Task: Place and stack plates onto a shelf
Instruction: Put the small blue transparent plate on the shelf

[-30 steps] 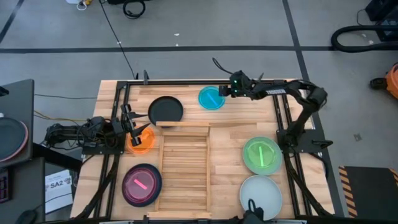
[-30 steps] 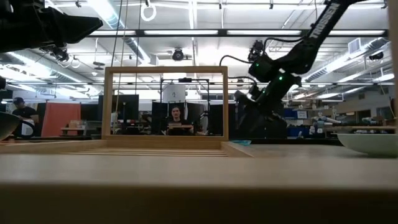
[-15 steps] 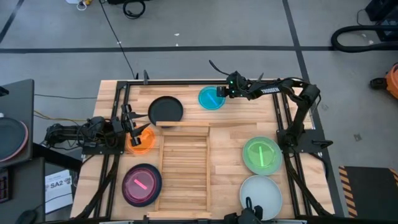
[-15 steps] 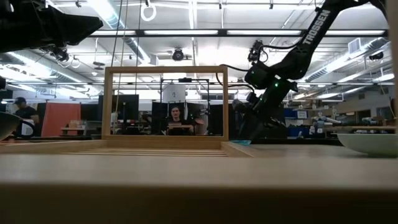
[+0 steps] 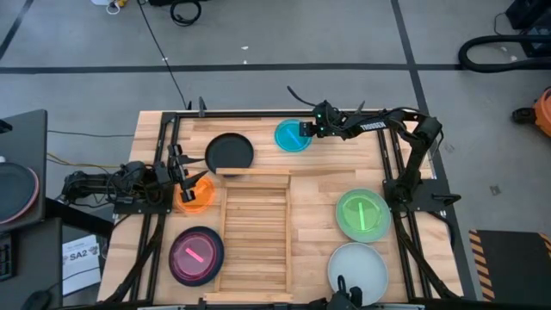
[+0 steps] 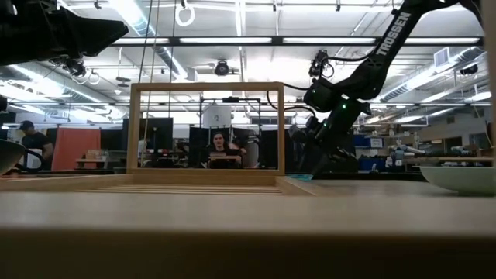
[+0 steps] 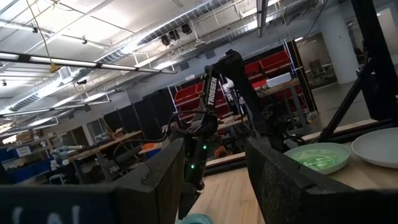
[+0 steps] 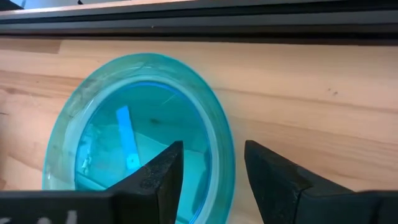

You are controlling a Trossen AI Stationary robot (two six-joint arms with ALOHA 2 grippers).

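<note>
The small blue translucent plate (image 5: pixel 289 137) lies flat on the tabletop at the far middle and also shows in the right wrist view (image 8: pixel 140 130). My right gripper (image 5: pixel 304 130) is open at the plate's right side. In the right wrist view one finger (image 8: pixel 155 177) stands over the plate's inside and the other (image 8: pixel 273 177) over the wood outside, with the rim (image 8: pixel 227 158) between them. My left gripper (image 5: pixel 183 172) is open and empty over the orange plate (image 5: pixel 197 196) at the left. The wooden slatted shelf (image 5: pixel 256 231) lies in the table's middle. My right gripper's fingers stand on either side of the blue plate's right rim (image 8: pixel 227 158), slanting down from the table's right. I cannot tell whether they touch it. The plate lies flat on the table.
A black plate (image 5: pixel 230 152) lies beyond the shelf's far left corner. A purple plate sits on a dark teal one (image 5: pixel 195 256) at the near left. A green plate sits on a mint one (image 5: pixel 362 214) at the right, with a pale plate (image 5: pixel 360 269) nearer. Black frame rails (image 5: pixel 389 164) run along the table's sides.
My right gripper has gone down, to the blue plate's right rim. The pale plate has shifted slightly left; the other plates have stayed where they were.
</note>
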